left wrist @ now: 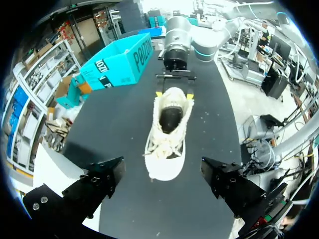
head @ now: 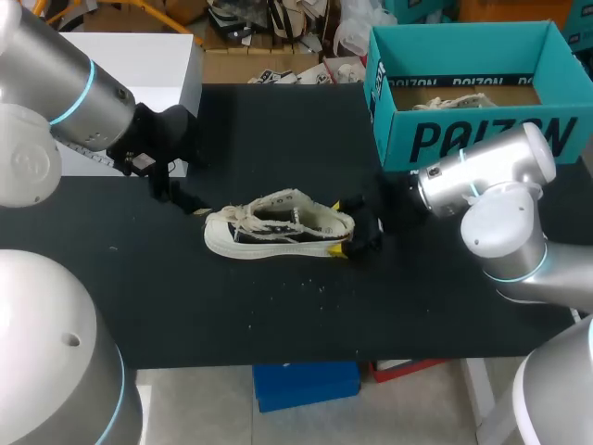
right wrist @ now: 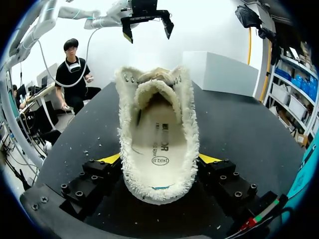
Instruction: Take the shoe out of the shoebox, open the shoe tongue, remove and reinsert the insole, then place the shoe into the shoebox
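A cream low-top shoe (head: pixel 278 230) with frayed edges lies upright on the black table (head: pixel 278 315), toe toward my left arm. My right gripper (head: pixel 341 228) straddles its heel, one yellow-tipped finger on each side, close to the fluffy collar; it is closed on the heel. From the right wrist I look straight into the shoe (right wrist: pixel 158 149), with the insole (right wrist: pixel 159 139) lying flat inside. My left gripper (head: pixel 171 181) hangs open beyond the toe, apart from the shoe (left wrist: pixel 167 134). The teal shoebox (head: pixel 473 130) stands open at the back right.
Something pale with laces (head: pixel 454 100) lies inside the shoebox. A white box (head: pixel 139 56) stands at the back left corner, behind my left arm. Small white crumbs (head: pixel 296 287) are scattered on the table in front of the shoe.
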`<state>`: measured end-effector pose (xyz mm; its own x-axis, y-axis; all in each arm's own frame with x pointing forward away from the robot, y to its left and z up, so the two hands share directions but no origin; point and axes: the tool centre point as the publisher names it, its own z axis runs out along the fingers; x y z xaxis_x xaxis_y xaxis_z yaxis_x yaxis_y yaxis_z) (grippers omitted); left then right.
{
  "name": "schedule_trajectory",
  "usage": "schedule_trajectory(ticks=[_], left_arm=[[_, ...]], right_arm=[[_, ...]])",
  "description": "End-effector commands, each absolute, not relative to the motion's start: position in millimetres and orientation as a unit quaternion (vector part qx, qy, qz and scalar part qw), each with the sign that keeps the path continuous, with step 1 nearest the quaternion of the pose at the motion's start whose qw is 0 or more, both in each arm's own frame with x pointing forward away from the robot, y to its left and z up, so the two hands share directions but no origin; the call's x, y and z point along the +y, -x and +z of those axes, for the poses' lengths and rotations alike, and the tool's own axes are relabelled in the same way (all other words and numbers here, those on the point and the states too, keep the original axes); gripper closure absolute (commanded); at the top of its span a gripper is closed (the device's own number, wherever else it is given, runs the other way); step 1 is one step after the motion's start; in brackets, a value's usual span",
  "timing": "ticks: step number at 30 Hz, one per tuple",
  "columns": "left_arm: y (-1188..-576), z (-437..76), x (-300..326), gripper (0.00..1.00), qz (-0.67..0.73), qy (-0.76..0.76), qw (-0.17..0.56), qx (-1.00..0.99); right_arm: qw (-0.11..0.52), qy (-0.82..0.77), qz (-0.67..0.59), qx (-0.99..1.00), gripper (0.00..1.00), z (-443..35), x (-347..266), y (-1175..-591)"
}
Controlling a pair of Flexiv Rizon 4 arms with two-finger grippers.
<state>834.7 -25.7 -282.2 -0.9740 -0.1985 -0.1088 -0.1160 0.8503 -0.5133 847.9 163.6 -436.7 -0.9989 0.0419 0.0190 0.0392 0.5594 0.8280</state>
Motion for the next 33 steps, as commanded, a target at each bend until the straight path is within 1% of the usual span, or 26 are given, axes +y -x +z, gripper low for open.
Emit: schedule_trajectory(ticks=[1,13,14,15,16,18,33], left_arm=[[-826,-269,-44,0.0,-0.176,0.232,0.043,0.956],[-826,-269,-44,0.0,-0.176,0.232,0.043,0.956],[-837,-272,-53,0.0,-0.129,0.322,0.025,0.938],[-843,-278,-63,0.0,-0.062,0.394,0.025,0.917],[-846,-284,-72,0.0,0.013,0.45,0.049,0.892],[-852,-294,-78,0.0,0.115,0.582,-0.005,0.805],[-852,-294,-78,0.0,0.115,0.582,-0.005,0.805]], right_arm=[[0.001,-0.023,0.468,0.883,1.0,-440,166,-850],[0.001,-0.023,0.468,0.883,1.0,-440,166,-850],[0.001,-0.023,0.468,0.883,1.0,-440,166,-850],[0.001,-0.023,0.468,0.883,1.0,-440,166,-850],[0.001,-0.023,0.468,0.883,1.0,-440,166,-850],[0.001,-0.023,0.468,0.883,1.0,-440,166,-850],[0.001,-0.023,0.468,0.883,1.0,-440,166,-850]])
